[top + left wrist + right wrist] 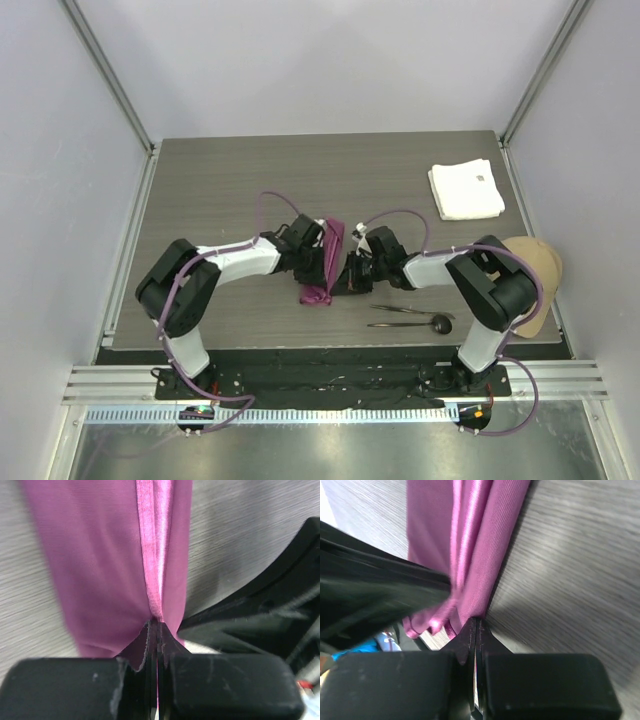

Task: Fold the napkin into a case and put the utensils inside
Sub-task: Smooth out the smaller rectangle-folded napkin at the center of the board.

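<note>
Napkin: your thin magenta-purple cloth napkin (333, 238) is gathered into a long narrow strip at mid-table, running front to back btw the two wrists. Near end is a small bunch by the front edge. Can't tell if the strip is off the surface.
Left gripper: your left gripper (320, 262) is clamped tight on the napkin. In the left wrist view its black fingers (75, 690) pinch a shiny folded edge of the cloth, w/ no gap showing.
Right gripper: your right gripper (352, 272) is also pinched closed on the napkin, from the opposite side. The right wrist view shows the cloth's edge going in btw its fingers (550, 685).
Spacing: the two grippers are just beside each other, facing, w/ the strip between.
Utensils: two thin dark metal utensils (400, 316) lie side by side near the front edge, right of the napkin and apart from it. The spoon's round black head points right. Neither gripper touches them.
Other: a folded thick white cloth (466, 189) sits at the back-right corner of the grey wood-grain table (220, 180). A tan cap (540, 265) sits at the right edge.
</note>
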Action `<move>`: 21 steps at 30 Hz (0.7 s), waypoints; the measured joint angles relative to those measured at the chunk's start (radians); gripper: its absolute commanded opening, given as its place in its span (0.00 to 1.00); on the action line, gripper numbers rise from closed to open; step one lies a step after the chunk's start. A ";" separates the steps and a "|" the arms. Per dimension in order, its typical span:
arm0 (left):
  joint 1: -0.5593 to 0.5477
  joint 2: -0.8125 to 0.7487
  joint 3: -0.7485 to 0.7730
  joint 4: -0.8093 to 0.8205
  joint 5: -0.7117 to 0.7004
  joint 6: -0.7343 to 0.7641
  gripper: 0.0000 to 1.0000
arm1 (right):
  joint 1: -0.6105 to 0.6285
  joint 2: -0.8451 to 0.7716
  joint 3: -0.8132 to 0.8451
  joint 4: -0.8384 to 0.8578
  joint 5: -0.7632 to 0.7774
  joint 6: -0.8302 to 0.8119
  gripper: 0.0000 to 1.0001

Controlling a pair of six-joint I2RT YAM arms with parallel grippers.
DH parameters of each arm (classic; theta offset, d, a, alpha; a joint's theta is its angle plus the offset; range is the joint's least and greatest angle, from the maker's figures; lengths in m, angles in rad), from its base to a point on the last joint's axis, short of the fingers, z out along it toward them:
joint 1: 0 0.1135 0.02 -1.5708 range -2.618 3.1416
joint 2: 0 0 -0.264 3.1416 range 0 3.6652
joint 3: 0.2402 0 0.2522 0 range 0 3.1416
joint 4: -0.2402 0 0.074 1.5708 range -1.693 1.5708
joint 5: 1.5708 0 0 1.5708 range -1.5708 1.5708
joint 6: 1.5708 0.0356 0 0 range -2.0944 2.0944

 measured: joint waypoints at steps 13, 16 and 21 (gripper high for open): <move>-0.046 0.041 -0.006 0.113 -0.016 -0.056 0.01 | -0.001 0.014 -0.021 0.069 -0.016 0.038 0.01; -0.055 0.026 0.005 0.062 -0.048 -0.034 0.02 | -0.001 -0.001 -0.021 0.044 -0.002 0.028 0.01; -0.056 -0.021 0.049 -0.037 -0.084 0.002 0.09 | -0.022 -0.074 -0.020 -0.061 0.042 -0.007 0.08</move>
